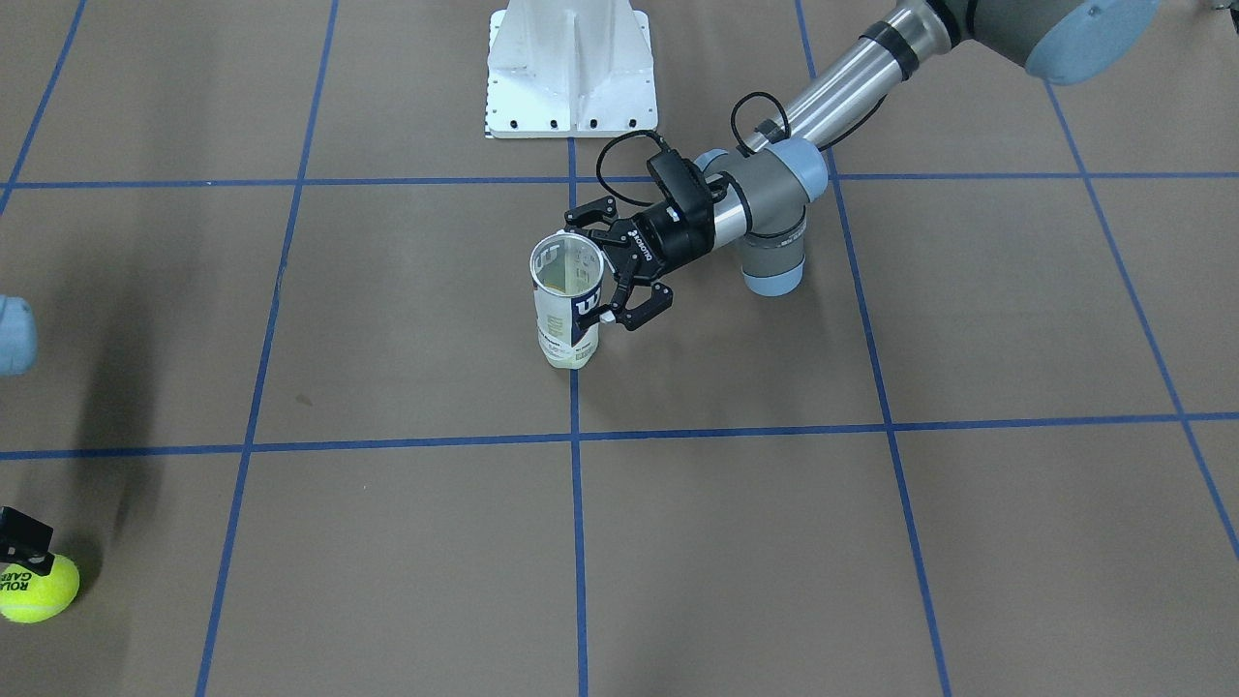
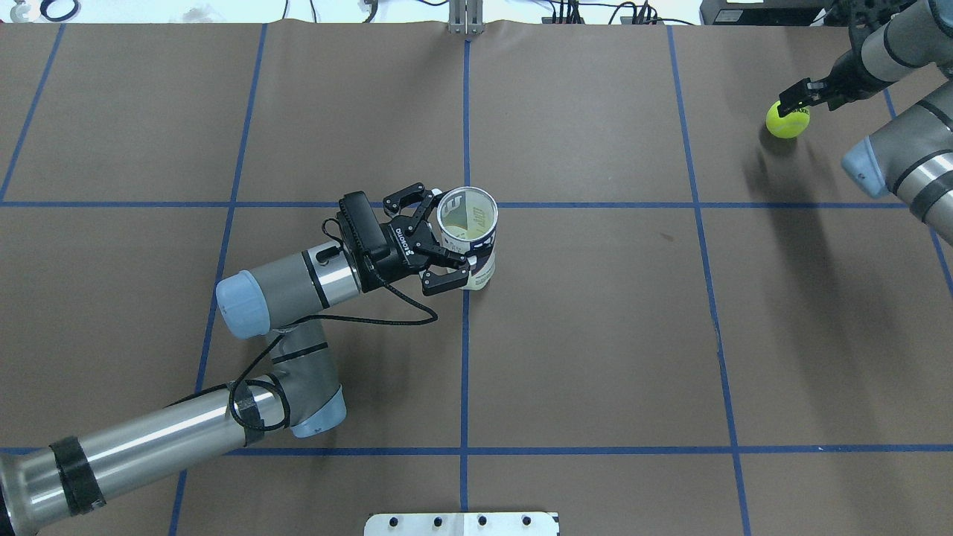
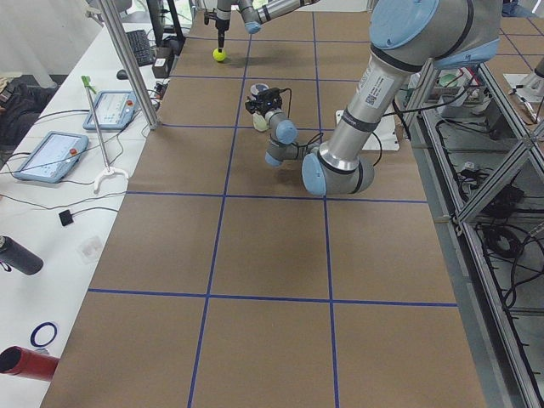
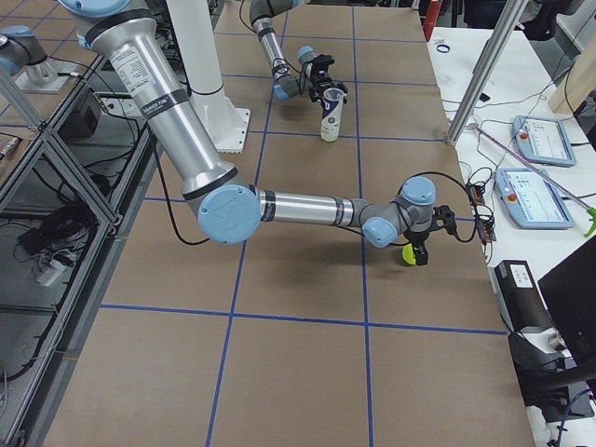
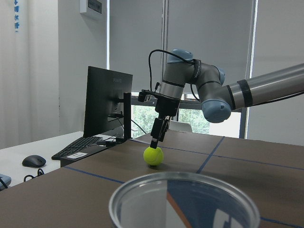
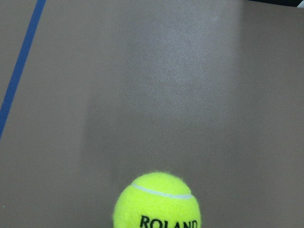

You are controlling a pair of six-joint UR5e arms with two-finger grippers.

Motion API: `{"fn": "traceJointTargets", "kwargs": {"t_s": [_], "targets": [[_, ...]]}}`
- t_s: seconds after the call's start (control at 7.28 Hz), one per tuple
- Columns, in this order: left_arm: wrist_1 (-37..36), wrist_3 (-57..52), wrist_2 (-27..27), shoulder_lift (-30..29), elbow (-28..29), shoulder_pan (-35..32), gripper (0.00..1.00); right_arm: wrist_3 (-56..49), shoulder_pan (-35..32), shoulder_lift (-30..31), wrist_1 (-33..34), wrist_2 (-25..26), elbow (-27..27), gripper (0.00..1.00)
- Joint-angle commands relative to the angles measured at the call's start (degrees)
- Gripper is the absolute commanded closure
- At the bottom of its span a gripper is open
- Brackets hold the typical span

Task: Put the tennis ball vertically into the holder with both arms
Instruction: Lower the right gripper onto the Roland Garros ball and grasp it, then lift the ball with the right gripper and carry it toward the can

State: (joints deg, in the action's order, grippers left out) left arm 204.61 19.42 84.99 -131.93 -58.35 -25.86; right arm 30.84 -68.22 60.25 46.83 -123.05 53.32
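Observation:
The holder (image 2: 469, 246), a clear can with a white and navy label, stands upright at the table's middle, with its open rim at the bottom of the left wrist view (image 5: 184, 199). My left gripper (image 2: 445, 240) is open, its jaws spread on either side of the can near its rim without clamping it. The yellow tennis ball (image 2: 785, 120) lies on the table at the far right and shows in the right wrist view (image 6: 157, 202). My right gripper (image 2: 798, 95) hangs just above the ball, fingertips at its top. I cannot tell whether it is open or shut.
The white pedestal base (image 1: 571, 68) stands at the robot's side of the table. Monitors, a keyboard and pendants (image 4: 535, 177) sit on a side bench beyond the table's right end. Blue tape lines (image 2: 465, 372) cross the brown table.

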Motion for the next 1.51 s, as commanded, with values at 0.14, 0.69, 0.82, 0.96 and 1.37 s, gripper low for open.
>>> {"fn": "traceJointTargets", "kwargs": {"t_s": [0.14, 0.69, 0.82, 0.96, 1.37], "targets": [[0.0, 0.0, 0.0, 0.0, 0.16, 0.02, 0.01, 1.77, 1.94, -0.13, -3.33, 2.19, -2.16, 0.01], [0.0, 0.0, 0.0, 0.0, 0.08, 0.02, 0.01, 2.65, 3.96, -0.31, -3.24, 4.99, -2.16, 0.46], [0.0, 0.0, 0.0, 0.0, 0.08, 0.02, 0.01, 2.65, 4.4, -0.22, -3.15, 6.05, -2.16, 0.91], [0.0, 0.0, 0.0, 0.0, -0.01, 0.02, 0.01, 2.65, 4.32, -0.22, -3.15, 6.07, -1.73, 1.0], [0.09, 0.0, 0.0, 0.0, -0.1, 0.02, 0.01, 8.33, 4.23, -0.39, 2.78, 5.89, 8.94, 1.0]]}}
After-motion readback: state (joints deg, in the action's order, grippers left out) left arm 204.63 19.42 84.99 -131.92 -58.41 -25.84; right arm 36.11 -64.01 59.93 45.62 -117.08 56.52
